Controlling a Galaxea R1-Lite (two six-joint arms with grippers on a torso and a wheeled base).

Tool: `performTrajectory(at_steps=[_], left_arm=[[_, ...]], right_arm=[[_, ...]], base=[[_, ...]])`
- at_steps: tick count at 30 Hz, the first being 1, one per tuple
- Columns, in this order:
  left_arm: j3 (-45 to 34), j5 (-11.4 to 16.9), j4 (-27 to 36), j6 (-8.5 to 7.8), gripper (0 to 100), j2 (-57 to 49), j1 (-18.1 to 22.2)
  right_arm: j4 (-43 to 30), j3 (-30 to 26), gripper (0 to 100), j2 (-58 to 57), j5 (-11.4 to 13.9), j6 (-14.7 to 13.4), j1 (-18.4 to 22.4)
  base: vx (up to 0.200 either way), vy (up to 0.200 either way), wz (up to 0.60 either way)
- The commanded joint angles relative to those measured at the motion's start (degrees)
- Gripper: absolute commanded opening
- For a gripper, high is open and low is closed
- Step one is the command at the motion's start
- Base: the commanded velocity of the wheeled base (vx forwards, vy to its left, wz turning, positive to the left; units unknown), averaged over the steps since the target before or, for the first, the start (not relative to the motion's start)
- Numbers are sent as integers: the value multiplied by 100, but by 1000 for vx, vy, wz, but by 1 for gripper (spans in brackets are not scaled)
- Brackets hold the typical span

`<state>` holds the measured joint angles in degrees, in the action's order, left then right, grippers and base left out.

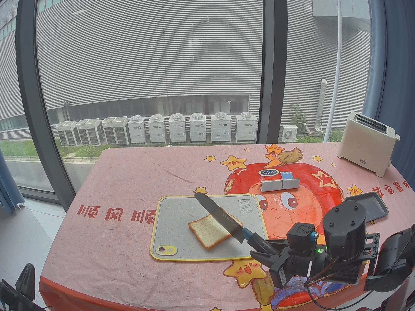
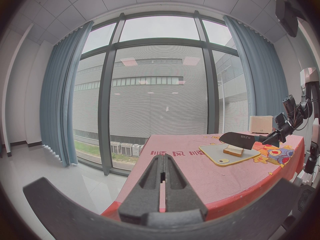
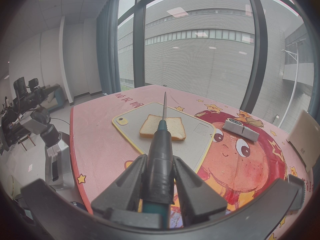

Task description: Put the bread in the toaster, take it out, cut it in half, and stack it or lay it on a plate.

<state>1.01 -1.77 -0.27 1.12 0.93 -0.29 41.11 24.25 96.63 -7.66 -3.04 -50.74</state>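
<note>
now | right claw [image 1: 270,255] clamped on knife [image 1: 220,217] handle | bread [image 1: 212,231] lies flat on cutting board [image 1: 173,221], beyond the claw toward the robot's left | blade's long axis crosses the slice near its middle, just above it, contact unclear | left claw [image 2: 162,174] pressed together, empty, well apart from the board | right arm nearer

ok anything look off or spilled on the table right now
Nothing stands out. The bread lies flat and whole on the cutting board, turned a little askew to its edges. The right hand holds the knife over it. The toaster stands upright at the far corner; no spills show.
</note>
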Motion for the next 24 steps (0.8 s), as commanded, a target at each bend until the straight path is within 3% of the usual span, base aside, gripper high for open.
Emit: performTrajectory(at_steps=[1, 3, 7, 17, 21, 22, 24], left_arm=[[-101, -34, -35, 11, 0, -84, -6], [-101, -87, -105, 11, 0, -84, -6], [-101, -219, -1300, -59, 0, -84, -6], [-101, -219, -1098, -59, 0, -84, -6], [-75, -8, -1230, -42, 0, -93, -15], [4, 212, -1256, -24, 0, -75, -15], [277, 396, -1239, 11, 0, 83, -23]], right_arm=[[3, 1, 0, 40, 1, -4, -6], [3, -8, 0, 31, 1, -4, -6], [3, 1, 0, 22, 1, -4, -6], [3, -17, 0, -13, 1, -4, -68], [3, -25, 0, -13, 1, -4, -68], [3, -25, 0, -13, 1, -4, -77], [3, -34, 0, -4, -8, -4, -77]], base=[[0, 0, 0], [0, 0, 0], [0, 0, 0], [0, 0, 0], [0, 0, 0], [0, 0, 0], [0, 0, 0]])
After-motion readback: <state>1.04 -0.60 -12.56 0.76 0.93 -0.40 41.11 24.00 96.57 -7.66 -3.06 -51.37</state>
